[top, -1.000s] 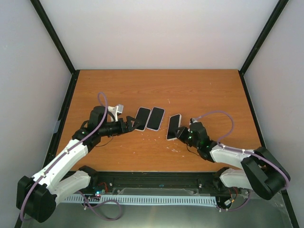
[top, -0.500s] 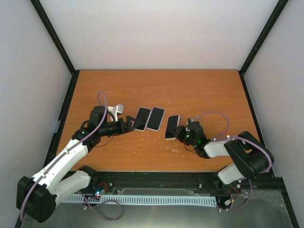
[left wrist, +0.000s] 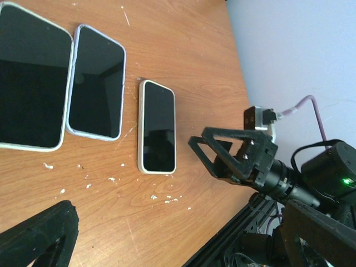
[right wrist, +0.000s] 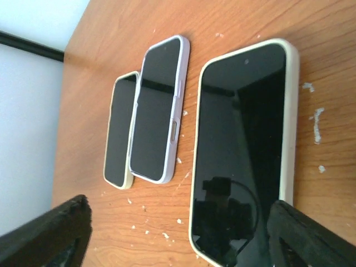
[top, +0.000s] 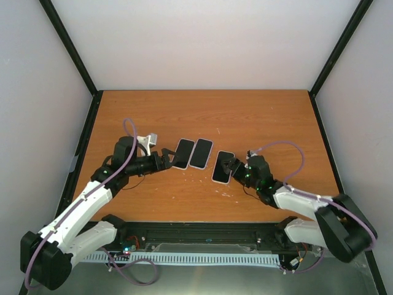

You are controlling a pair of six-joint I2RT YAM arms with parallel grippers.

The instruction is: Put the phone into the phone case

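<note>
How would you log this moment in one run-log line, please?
left fingers: open, empty | right fingers: open, facing cream-cased phone | cream-cased phone: flat on table | purple-cased phone: beside third phone

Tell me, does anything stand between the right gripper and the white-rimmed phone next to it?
Nothing visible does. The right gripper, its jaws open, sits right at the near end of the white-rimmed phone.

Prob. wood table (top: 202, 117) w/ white walls (top: 202, 43), black posts (top: 69, 49).

Cream-cased phone (top: 222, 167); lilac-cased phone (top: 201, 153); orange table (top: 258, 117).
</note>
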